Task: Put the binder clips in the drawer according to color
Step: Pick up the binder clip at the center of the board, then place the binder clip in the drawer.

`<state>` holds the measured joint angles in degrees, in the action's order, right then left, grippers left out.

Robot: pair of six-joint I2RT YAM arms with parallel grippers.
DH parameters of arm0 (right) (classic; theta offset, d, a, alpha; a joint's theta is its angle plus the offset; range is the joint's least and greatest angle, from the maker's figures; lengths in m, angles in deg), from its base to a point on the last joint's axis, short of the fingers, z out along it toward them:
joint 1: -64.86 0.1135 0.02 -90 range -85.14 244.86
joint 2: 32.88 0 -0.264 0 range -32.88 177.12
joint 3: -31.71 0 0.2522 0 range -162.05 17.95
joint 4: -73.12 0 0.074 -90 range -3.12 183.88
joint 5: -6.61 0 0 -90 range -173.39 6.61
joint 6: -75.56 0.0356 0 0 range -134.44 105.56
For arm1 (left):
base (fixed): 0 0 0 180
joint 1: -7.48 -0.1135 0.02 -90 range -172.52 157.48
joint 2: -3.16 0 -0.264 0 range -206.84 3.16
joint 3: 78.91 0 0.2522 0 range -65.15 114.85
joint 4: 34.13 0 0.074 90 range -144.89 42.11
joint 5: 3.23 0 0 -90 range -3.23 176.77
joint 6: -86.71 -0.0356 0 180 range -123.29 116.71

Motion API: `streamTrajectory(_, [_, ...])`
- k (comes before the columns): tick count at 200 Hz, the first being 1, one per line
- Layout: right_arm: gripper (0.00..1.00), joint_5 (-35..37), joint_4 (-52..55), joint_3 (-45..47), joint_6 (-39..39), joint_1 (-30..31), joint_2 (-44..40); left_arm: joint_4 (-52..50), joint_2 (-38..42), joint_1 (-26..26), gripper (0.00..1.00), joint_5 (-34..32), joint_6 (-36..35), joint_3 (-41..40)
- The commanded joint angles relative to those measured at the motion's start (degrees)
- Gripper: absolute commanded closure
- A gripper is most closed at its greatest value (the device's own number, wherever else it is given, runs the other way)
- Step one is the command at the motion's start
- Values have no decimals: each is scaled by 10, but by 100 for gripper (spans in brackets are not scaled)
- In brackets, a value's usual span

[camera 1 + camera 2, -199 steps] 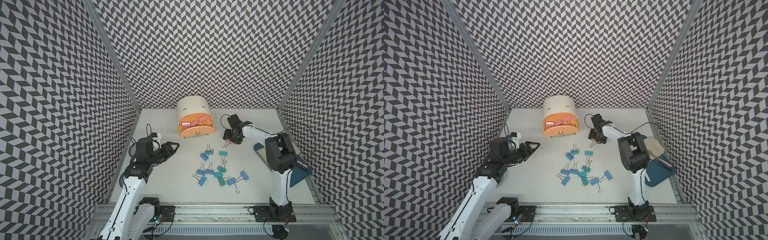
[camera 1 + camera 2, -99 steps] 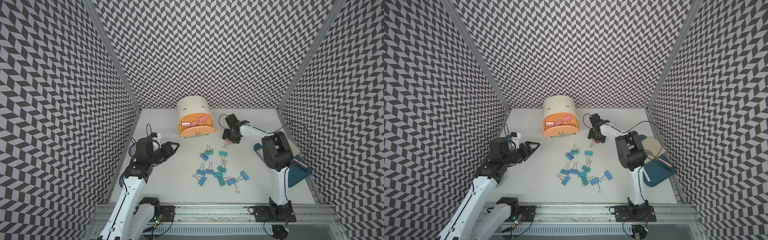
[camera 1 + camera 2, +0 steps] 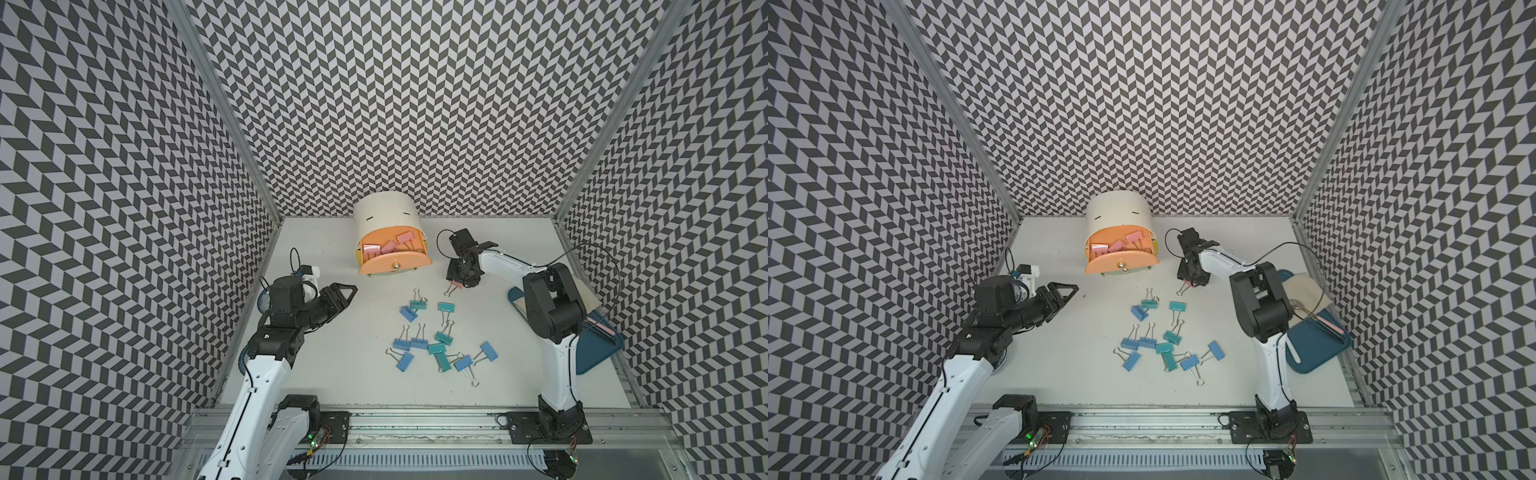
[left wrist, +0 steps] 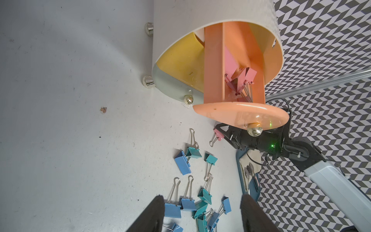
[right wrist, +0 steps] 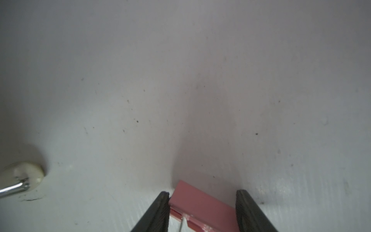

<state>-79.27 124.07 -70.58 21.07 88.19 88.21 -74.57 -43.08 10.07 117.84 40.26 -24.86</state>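
Note:
The drawer cabinet (image 3: 386, 212) (image 3: 1117, 208) (image 4: 200, 12) is white, and its peach top drawer (image 3: 395, 264) is pulled out with several pink binder clips (image 3: 386, 247) inside. The yellow and grey fronts below are closed. Several blue and teal binder clips (image 3: 432, 340) (image 3: 1163, 340) (image 4: 200, 202) lie scattered mid-table. One pink binder clip (image 3: 458, 284) (image 3: 1188, 283) (image 4: 218, 135) (image 5: 200, 200) rests on the table right of the drawer. My right gripper (image 3: 459, 280) (image 3: 1192, 280) (image 5: 202, 195) points down with its fingers against both ends of it. My left gripper (image 3: 336, 295) (image 3: 1065, 291) (image 4: 202, 197) hovers open and holds nothing, left of the clips.
A blue tray (image 3: 598, 353) (image 3: 1312, 349) (image 4: 240, 166) with a cloth and cutlery sits at the right edge, behind my right arm. The patterned walls close in on three sides. A pale round foot (image 5: 24, 174) shows near my right gripper.
My right gripper's jaws have narrowed onto the pink clip on the table. The left arm and the other clips have not moved.

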Motion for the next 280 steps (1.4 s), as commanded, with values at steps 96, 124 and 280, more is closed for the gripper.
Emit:
streamTrajectory(96, [54, 25, -17, 68, -35, 5, -84, -6, 12, -7, 36, -6, 1, 6])
streamTrajectory(124, [56, 29, -18, 77, -42, 3, -111, -9, 16, -7, 36, -7, 2, 7])
streamTrajectory(280, [58, 19, 34, -82, -68, -17, -217, -5, -41, -6, 35, 5, 5, 121])
